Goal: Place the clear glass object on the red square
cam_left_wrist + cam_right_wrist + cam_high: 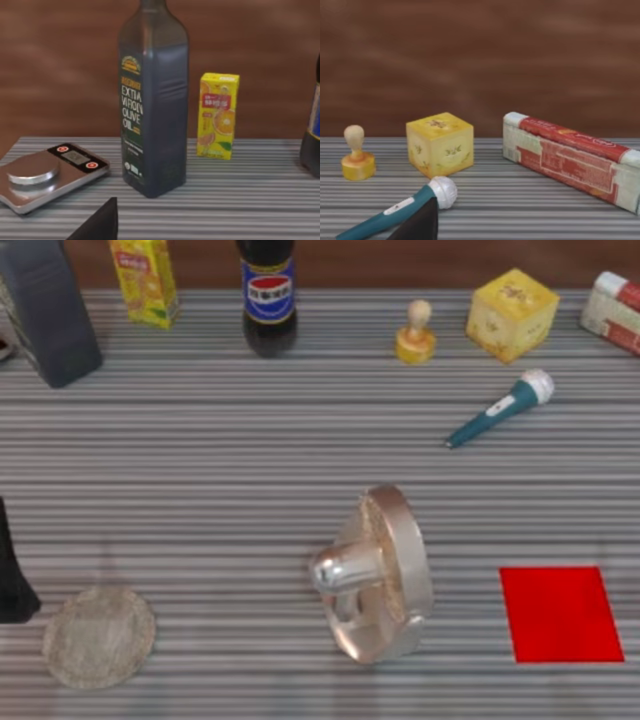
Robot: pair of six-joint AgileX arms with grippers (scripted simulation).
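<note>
We see the clear glass object (385,575) tipped on its edge on the striped table (220,480), knob toward the table's left, near but apart from the red square (560,613) on its right. Nothing grips it. Our left arm (12,580) sits at the left edge beside a speckled disc (98,636); we cannot tell how open either pincer is

The top camera looks down at an angle on the striped table (200,460). Both wrist cameras sit low, facing the back row; each shares things with the top view.
</note>
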